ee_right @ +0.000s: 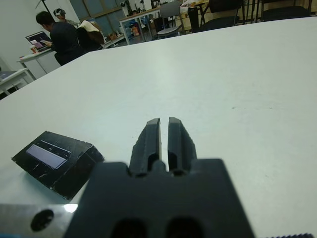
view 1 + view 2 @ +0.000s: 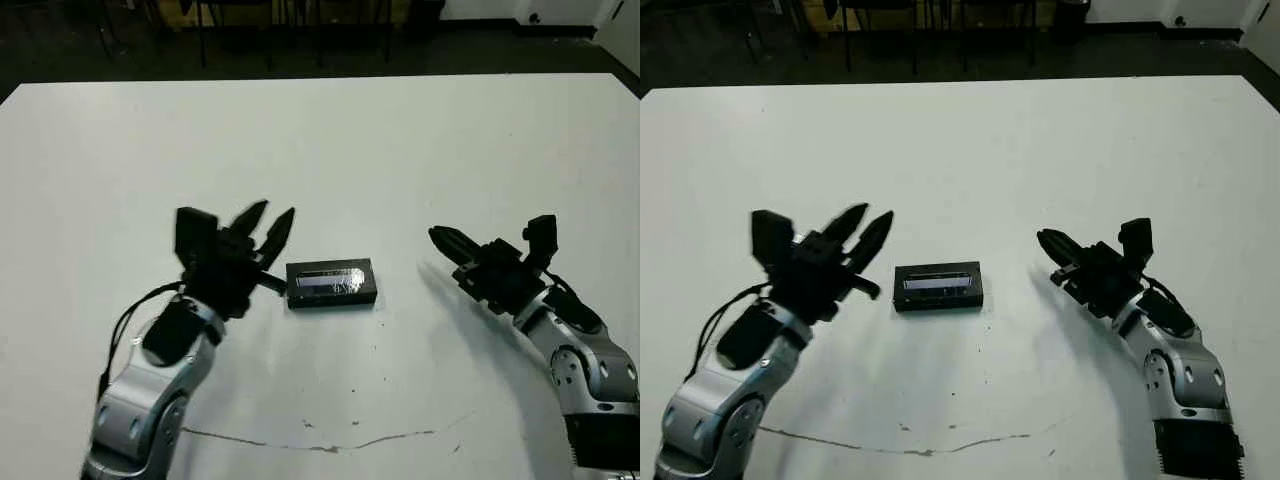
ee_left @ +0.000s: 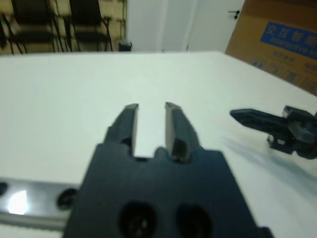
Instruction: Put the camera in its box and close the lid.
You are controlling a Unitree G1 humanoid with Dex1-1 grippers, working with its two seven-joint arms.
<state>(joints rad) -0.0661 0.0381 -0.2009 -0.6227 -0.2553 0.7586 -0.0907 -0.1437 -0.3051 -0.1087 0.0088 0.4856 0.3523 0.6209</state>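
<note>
The lid (image 2: 330,281), a black slab with a glossy silvery label strip, lies face up in the middle of the table. It tops a closed black block, also seen in the right wrist view (image 1: 55,161). The box's white lining does not show, and the camera is hidden. My left gripper (image 2: 276,211) hovers open just left of the lid, its fingers (image 3: 128,124) apart with only table between them. My right gripper (image 2: 436,236) is shut and empty, a hand's width to the right of the lid, pointing forward and left, past its far side.
A thin dark crack line (image 2: 320,446) runs across the table near its front edge. Chairs stand beyond the far edge. A brown cardboard carton (image 3: 282,44) and a person at a desk (image 1: 62,34) lie past the table.
</note>
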